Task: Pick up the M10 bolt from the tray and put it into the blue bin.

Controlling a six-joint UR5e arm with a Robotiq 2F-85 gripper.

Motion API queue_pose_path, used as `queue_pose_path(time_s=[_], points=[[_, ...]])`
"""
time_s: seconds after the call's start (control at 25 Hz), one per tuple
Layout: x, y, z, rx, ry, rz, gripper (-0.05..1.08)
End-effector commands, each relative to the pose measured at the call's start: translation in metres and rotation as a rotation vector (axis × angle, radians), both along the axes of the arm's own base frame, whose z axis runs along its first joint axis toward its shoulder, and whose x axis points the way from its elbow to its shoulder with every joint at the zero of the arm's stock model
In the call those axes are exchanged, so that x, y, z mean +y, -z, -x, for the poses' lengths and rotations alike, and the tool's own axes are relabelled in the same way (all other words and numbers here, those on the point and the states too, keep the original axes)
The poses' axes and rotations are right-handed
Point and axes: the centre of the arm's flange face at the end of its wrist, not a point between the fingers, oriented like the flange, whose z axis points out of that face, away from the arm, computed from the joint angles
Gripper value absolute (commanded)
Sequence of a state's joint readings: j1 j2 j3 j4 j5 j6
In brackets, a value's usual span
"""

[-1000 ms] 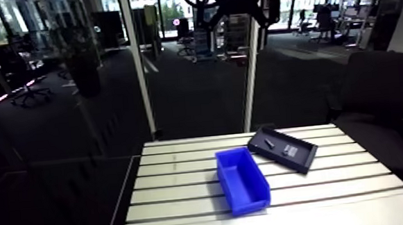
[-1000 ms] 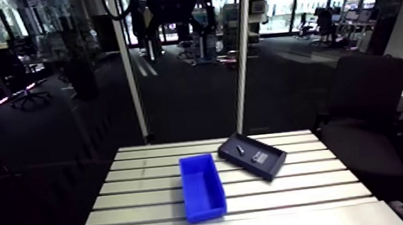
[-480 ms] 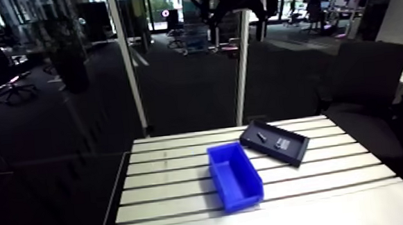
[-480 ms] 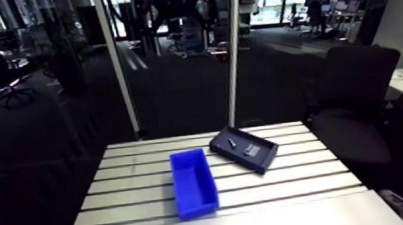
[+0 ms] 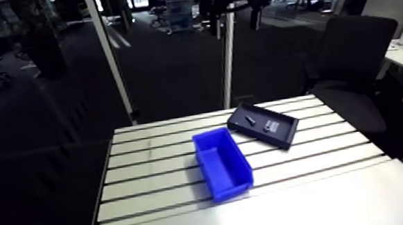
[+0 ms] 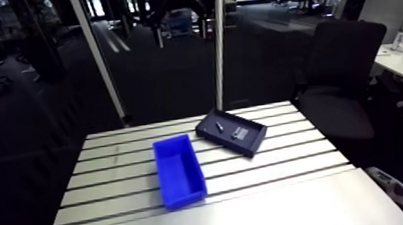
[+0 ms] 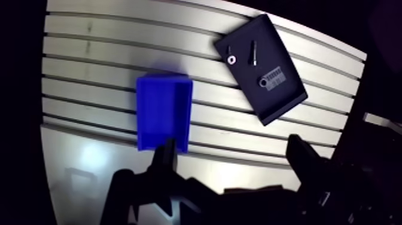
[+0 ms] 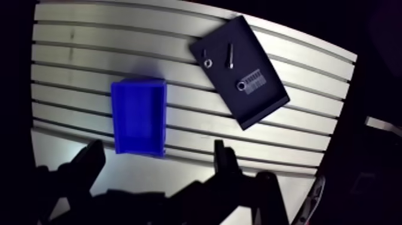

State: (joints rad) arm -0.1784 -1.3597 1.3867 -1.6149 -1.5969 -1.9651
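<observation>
Oblique and overhead views, shared table (image 5: 155, 168)

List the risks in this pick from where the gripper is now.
1. The bolt lies flat in the black tray, close beside a small ring-shaped part; the open gripper might catch or knock that part instead.
2. Thin and lying low, the bolt could slip from the grasp before reaching the blue bin.
</observation>
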Motion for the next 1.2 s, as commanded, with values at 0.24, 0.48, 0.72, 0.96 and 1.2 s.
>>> queue_pose_path(time_s=[0.24, 0.48, 0.72, 0.96, 1.2], points=[[0.051, 0.055, 0.046, -0.024, -0.033, 0.007, 0.03], [0.074, 0.079, 0.065, -0.026, -0.007, 0.019, 0.03], [0.079, 0.102, 0.074, -0.055, 0.019, 0.027, 0.03], [0.090, 0.121, 0.069, -0.065, 0.076, 0.032, 0.03], [0.091, 0.153, 0.068, -0.052, 0.109, 0.025, 0.03]])
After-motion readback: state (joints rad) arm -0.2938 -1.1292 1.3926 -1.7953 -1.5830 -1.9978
